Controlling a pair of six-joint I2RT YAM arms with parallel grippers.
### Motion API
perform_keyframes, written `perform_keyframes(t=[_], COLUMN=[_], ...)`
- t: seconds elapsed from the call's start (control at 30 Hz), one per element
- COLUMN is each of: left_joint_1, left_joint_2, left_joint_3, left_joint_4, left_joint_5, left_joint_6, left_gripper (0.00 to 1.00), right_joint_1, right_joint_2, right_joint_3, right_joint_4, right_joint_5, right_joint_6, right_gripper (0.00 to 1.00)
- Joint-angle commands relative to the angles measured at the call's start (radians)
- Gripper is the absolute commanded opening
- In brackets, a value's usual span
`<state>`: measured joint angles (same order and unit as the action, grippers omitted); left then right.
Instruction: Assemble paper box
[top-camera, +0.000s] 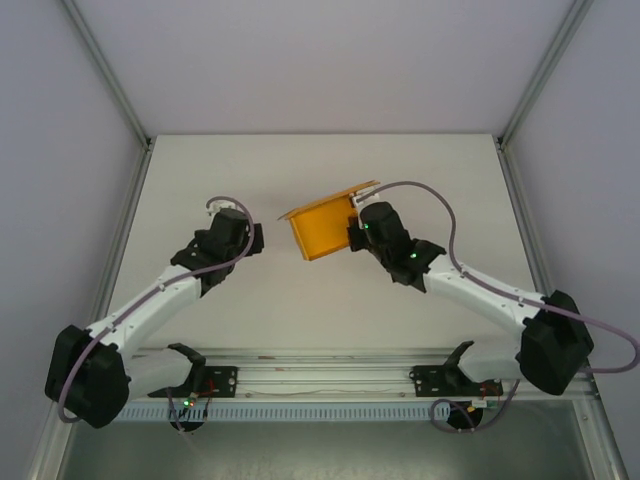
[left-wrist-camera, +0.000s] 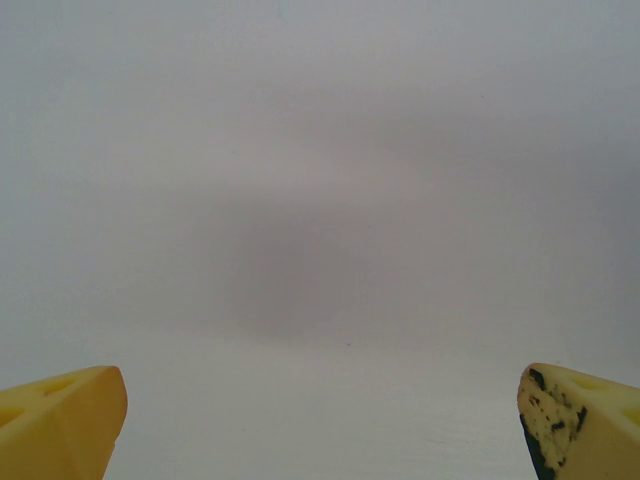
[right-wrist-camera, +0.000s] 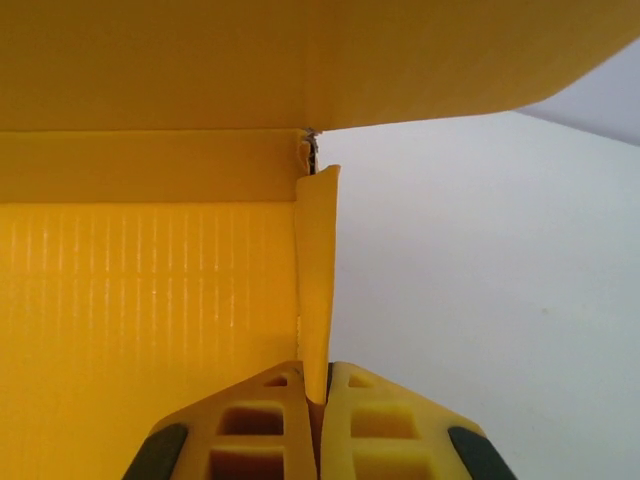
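Box: paper box (top-camera: 322, 232) is seen in bright orange card, partly folded, with walls raised and one flap spread out at its far side. It is held over the middle of the tabletop (top-camera: 330, 330); whether its lower edge touches the surface cannot be told.
Right tool: the right tool (right-wrist-camera: 316, 395) is placed at the right side of the paper box. Its fingers (right-wrist-camera: 250, 430) are pressed together on a thin upright side wall of the card, which is pinched between them.
Right wrist view: a ribbed orange panel is shown left of the pinched wall, with a folded band above it and a wide flap overhead. Bare tabletop is shown to the right of the wall.
Left tool: the left tool (top-camera: 255, 238) is found to the left of the paper box, near it but apart from it. Its yellow fingers are spread wide, and nothing is held between them.
Arms: both arms are stretched from the near rail (top-camera: 320, 375) towards the paper box, one on each side.
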<state>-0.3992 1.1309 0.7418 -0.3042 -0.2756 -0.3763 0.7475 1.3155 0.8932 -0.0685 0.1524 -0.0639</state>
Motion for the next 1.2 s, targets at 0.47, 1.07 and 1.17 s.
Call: perform_keyframes(t=[0.47,1.07,1.17], left_joint_1=[0.003,0.003,0.003], left_joint_2=[-0.06,-0.045,-0.045], left_joint_3=[-0.018,-0.003,0.001], left_joint_4=[-0.019,-0.001,0.001], left_joint_5=[-0.01,0.007,0.018], left_joint_6=[-0.019,-0.008,-0.005], left_gripper=[1.0,1.0,1.0], right_joint_1=[-0.066,-0.084,-0.084], right_joint_2=[0.409,0.417,0.443], right_joint_3=[0.067,0.081,0.1], right_joint_4=[-0.195,-0.281,-0.303], right_joint_5=[-0.028,-0.059,-0.033], right_joint_6=[0.277,0.277,0.27], right_gripper=[0.12,0.04,0.0])
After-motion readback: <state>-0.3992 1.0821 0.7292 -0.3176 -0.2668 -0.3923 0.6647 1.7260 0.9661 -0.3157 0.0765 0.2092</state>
